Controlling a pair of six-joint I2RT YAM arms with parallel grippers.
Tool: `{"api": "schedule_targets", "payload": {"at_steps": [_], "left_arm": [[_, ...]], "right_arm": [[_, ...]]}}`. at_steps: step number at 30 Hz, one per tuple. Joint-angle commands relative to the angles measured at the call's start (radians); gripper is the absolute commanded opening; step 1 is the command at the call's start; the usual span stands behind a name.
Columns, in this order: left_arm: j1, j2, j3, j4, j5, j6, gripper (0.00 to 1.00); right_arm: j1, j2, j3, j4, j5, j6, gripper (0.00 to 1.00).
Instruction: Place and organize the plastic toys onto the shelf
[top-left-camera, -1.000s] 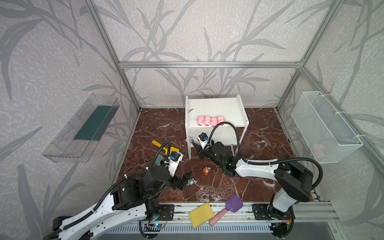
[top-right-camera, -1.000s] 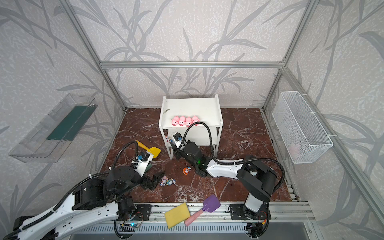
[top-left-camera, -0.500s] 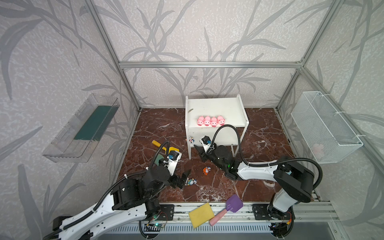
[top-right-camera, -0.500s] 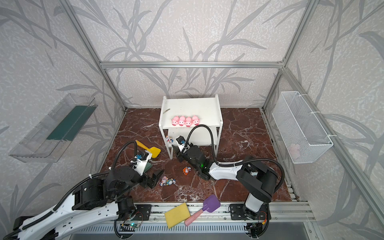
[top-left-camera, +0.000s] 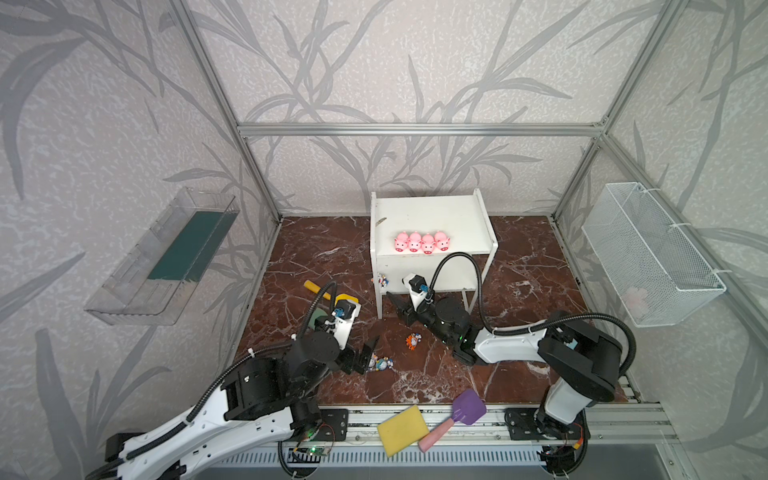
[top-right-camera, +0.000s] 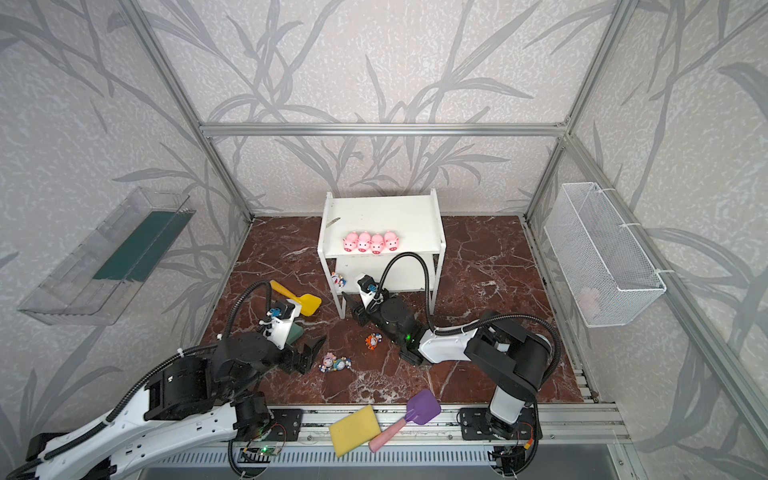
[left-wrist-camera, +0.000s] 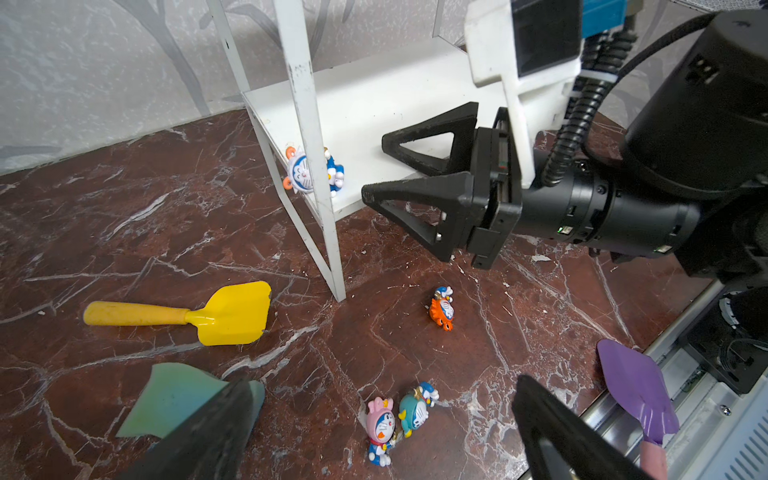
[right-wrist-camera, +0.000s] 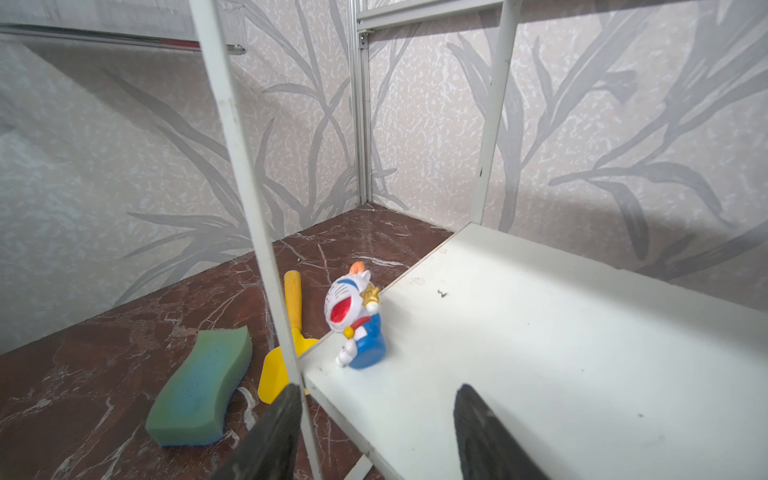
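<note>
Several pink pigs (top-left-camera: 422, 242) stand in a row on the top board of the white shelf (top-left-camera: 432, 208). A white-blue figurine (right-wrist-camera: 355, 316) stands at the end of the lower board, beside a shelf leg. My right gripper (right-wrist-camera: 376, 390) is open and empty just in front of it, not touching. An orange figurine (left-wrist-camera: 442, 309) lies on the marble floor. The pink figurine (left-wrist-camera: 380, 428) and the teal figurine (left-wrist-camera: 413, 409) lie side by side there, near my open left gripper (left-wrist-camera: 384, 390), which hangs well above the floor.
A yellow shovel (left-wrist-camera: 187, 316) and a green sponge (right-wrist-camera: 199, 386) lie left of the shelf. On the front rail are a yellow sponge (top-left-camera: 402, 430) and a purple shovel (top-left-camera: 461, 415). A wire basket (top-left-camera: 648, 253) hangs on the right wall, a clear tray (top-left-camera: 166, 257) on the left.
My right gripper has opened, let go of the white-blue figurine on the lower board and drawn back a little. My left gripper has edged away from the pink and teal figurines.
</note>
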Motion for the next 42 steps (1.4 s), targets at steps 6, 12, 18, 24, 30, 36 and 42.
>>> {"api": "schedule_targets", "payload": {"at_steps": [6,12,18,24,30,36,42], "left_arm": [[0.041,0.047,0.005,0.007,-0.132,-0.073,0.99],[0.242,0.096,0.035,0.074,0.038,-0.069,0.99],[0.508,0.186,0.081,0.126,0.253,-0.081,0.99],[0.706,0.297,0.09,0.262,0.478,-0.079,0.99],[0.804,0.438,0.092,0.406,0.63,-0.093,0.99],[0.874,0.536,0.128,0.467,0.732,-0.117,0.99],[0.885,0.599,0.153,0.505,0.872,-0.195,0.95]], "right_arm": [[-0.01,0.081,0.066,0.05,0.001,0.019,0.65],[-0.013,0.105,0.094,0.024,-0.001,0.017,0.61],[-0.019,0.099,0.088,0.003,-0.007,0.011,0.51],[-0.019,0.098,0.085,-0.014,0.008,0.003,0.47],[-0.019,0.098,0.063,0.007,0.031,0.007,0.47],[-0.02,0.084,0.035,0.029,0.031,-0.002,0.47],[-0.019,0.039,-0.007,0.041,0.027,-0.003,0.48]]}}
